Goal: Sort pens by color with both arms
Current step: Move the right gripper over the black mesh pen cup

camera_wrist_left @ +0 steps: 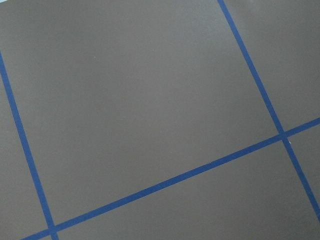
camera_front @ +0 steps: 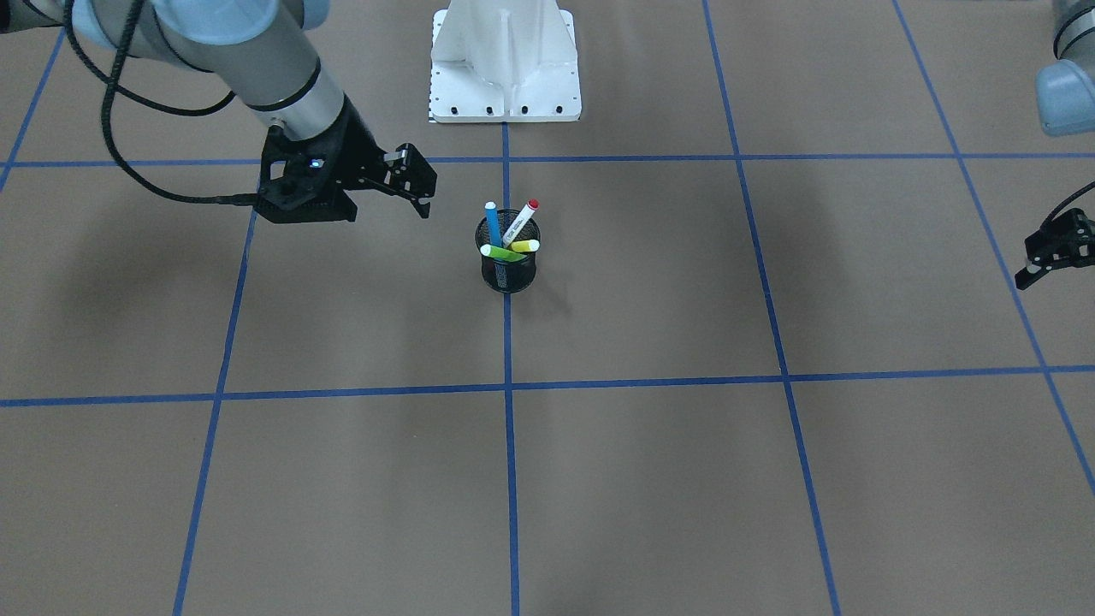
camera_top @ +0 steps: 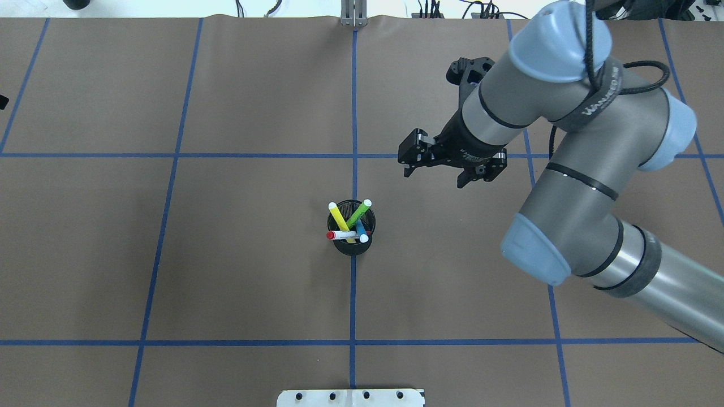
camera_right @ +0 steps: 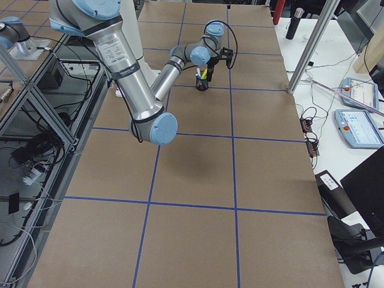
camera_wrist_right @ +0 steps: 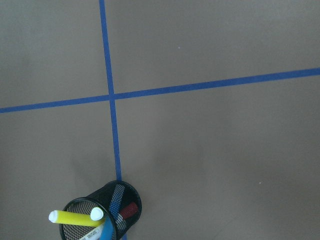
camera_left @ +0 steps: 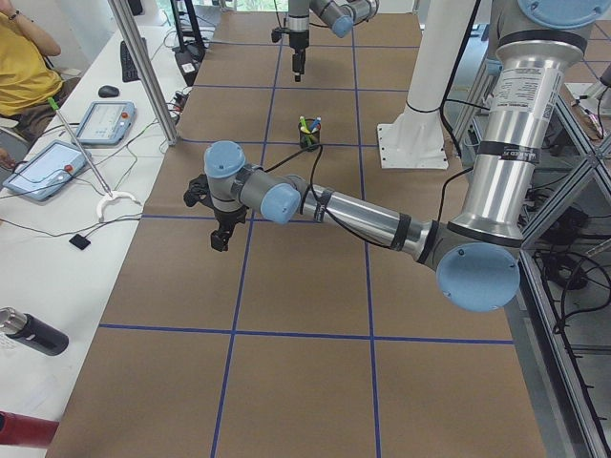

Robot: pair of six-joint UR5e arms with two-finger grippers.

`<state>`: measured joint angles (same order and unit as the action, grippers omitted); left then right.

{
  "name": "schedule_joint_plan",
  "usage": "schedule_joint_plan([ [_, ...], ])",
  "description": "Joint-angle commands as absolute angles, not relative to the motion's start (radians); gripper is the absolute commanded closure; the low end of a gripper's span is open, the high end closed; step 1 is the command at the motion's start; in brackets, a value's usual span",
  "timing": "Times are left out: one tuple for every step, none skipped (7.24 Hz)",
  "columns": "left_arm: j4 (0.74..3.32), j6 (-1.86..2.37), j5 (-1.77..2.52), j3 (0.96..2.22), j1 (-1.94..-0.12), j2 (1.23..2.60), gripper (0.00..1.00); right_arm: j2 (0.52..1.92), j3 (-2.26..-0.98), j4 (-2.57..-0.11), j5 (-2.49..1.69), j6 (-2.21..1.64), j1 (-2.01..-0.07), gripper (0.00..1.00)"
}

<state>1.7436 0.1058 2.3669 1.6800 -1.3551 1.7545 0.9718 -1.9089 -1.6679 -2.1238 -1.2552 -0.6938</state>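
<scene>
Pens, four: blue pen, red-capped pen, green highlighter and yellow highlighter. All stood tilted in the mesh cup on the worktop, near the right claw, which gaped wide and empty. The left claw hung well apart, its opening impossible to tell.

A robotics lab: two arms over a tape-gridded table, aluminium posts, and teach pendants at 9 o'clock on a cabled bench.

Mesh cup on tape line; white pedestal nearby.
</scene>
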Motion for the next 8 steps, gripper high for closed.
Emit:
schedule_joint_plan([
  [1.743, 0.106, 2.367, 1.680, -1.351, 1.755, 0.00, 0.908, -1.893, -1.785, -2.031, -1.272, -0.592, 0.00],
  [1.744, 0.107, 2.367, 1.680, -1.351, 1.755, 0.00, 0.878, -1.860, -1.793, -2.020, -1.272, -0.571, 0.00],
  [1.743, 0.106, 2.367, 1.680, -1.350, 1.755, 0.00, 0.865, -1.841, -1.795, -1.985, -1.272, -0.531, 0.03],
  [1.744, 0.107, 2.367, 1.678, -1.350, 1.755, 0.00, 0.861, -1.839, -1.793, -1.976, -1.270, -0.503, 0.21],
  [1.744, 0.106, 2.367, 1.678, -1.350, 1.755, 0.00, 0.848, -1.833, -1.793, -1.974, -1.266, -0.488, 0.35],
  [1.744, 0.106, 2.367, 1.678, -1.350, 1.755, 0.00, 0.824, -1.806, -1.793, -1.973, -1.256, -0.485, 0.37],
  [1.744, 0.106, 2.367, 1.678, -1.348, 1.755, 0.00, 0.792, -1.755, -1.792, -1.956, -1.249, -0.485, 0.37],
  [1.744, 0.106, 2.367, 1.678, -1.348, 1.755, 0.00, 0.782, -1.738, -1.790, -1.948, -1.212, -0.485, 0.37],
])
